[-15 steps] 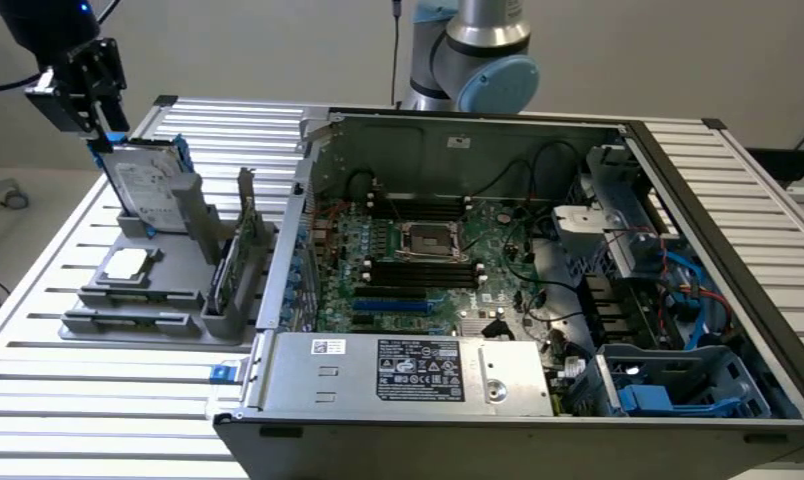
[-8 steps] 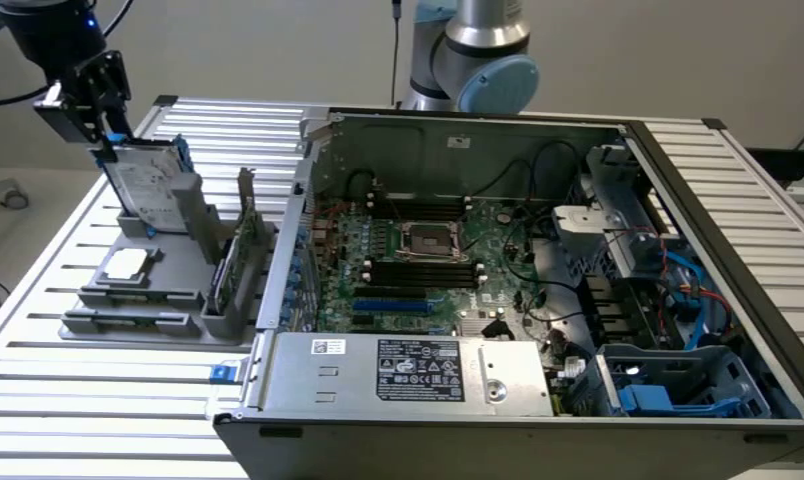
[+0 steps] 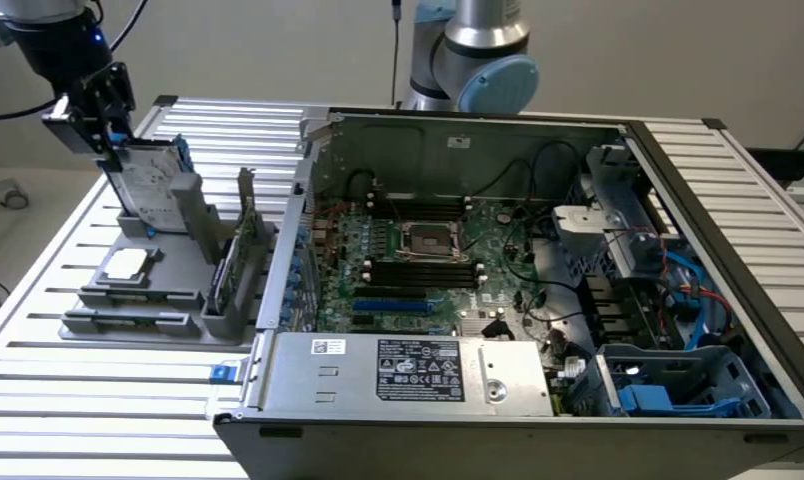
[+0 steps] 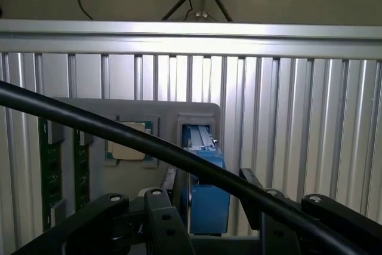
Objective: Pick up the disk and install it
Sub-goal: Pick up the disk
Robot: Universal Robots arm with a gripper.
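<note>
Blue-railed, the disk (image 3: 153, 180) stood upright in its grey holder (image 3: 135, 322) at the exterior view's left of the worktop (image 3: 82, 400), not yet lifted. My jaws hung released astride its top edge (pickup step, I judged); a firm hold called for closing squarely on both faces.

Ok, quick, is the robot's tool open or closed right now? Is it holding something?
Tool: open, straddling the upright disk, holding nothing.

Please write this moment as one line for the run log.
gripper: open, either side of disk top | disk: upright in grey holder, not lifted | computer case: open, disk not installed
</note>
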